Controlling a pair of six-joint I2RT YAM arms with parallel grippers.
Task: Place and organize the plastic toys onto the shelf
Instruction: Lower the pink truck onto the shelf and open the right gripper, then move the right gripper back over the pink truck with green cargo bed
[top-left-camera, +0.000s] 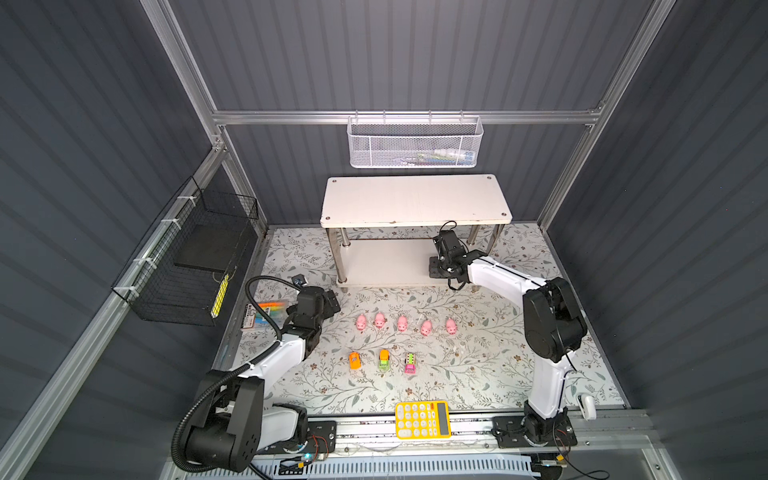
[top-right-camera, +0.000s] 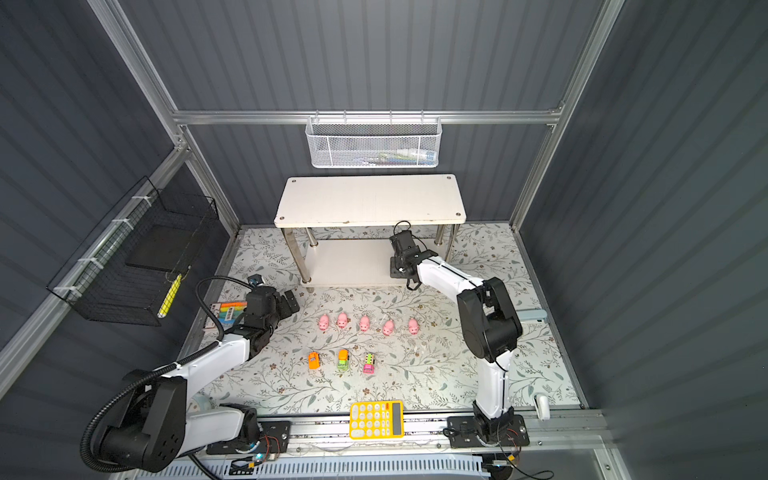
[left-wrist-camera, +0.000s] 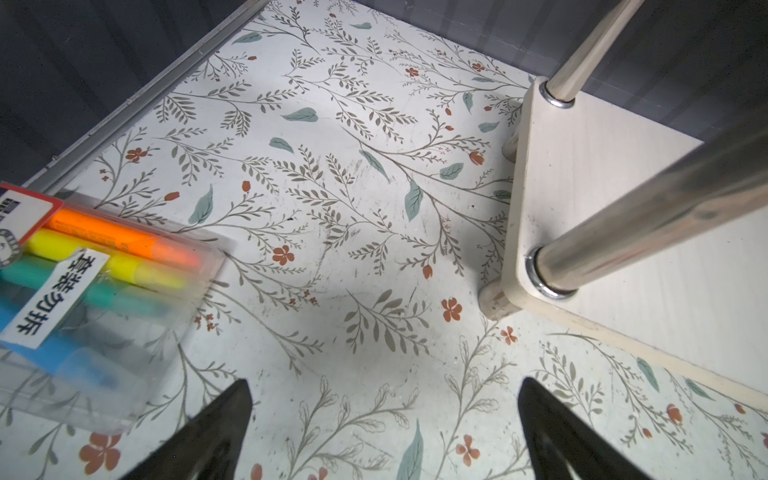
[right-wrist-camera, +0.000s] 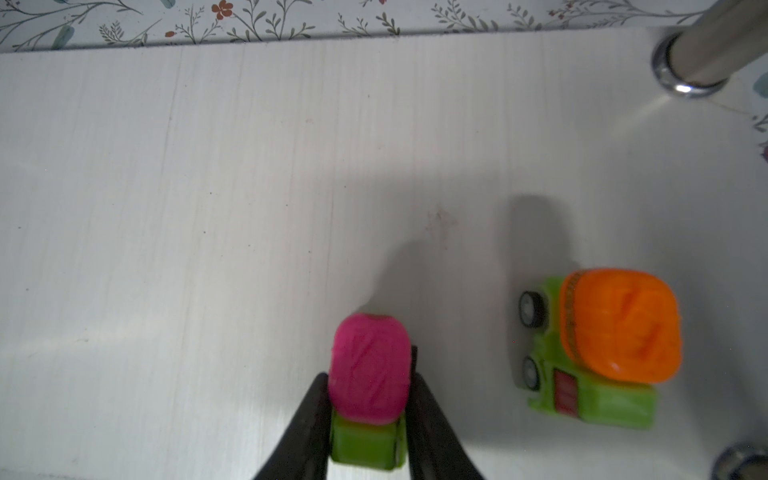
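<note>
Left wrist: marker pack label "套装勿拆"; right hand pinches pink-green vehicle.

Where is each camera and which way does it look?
Top views: high at the front, looking down at the shelf, pigs, left arm and right arm.
Left wrist: on the left arm, facing the mat, markers, a shelf corner; the open left gripper shows.
Right wrist: on the right arm, over the lower board; the right gripper shows, shut on a pink car.
Shared: top and left wrist views show markers.
</note>
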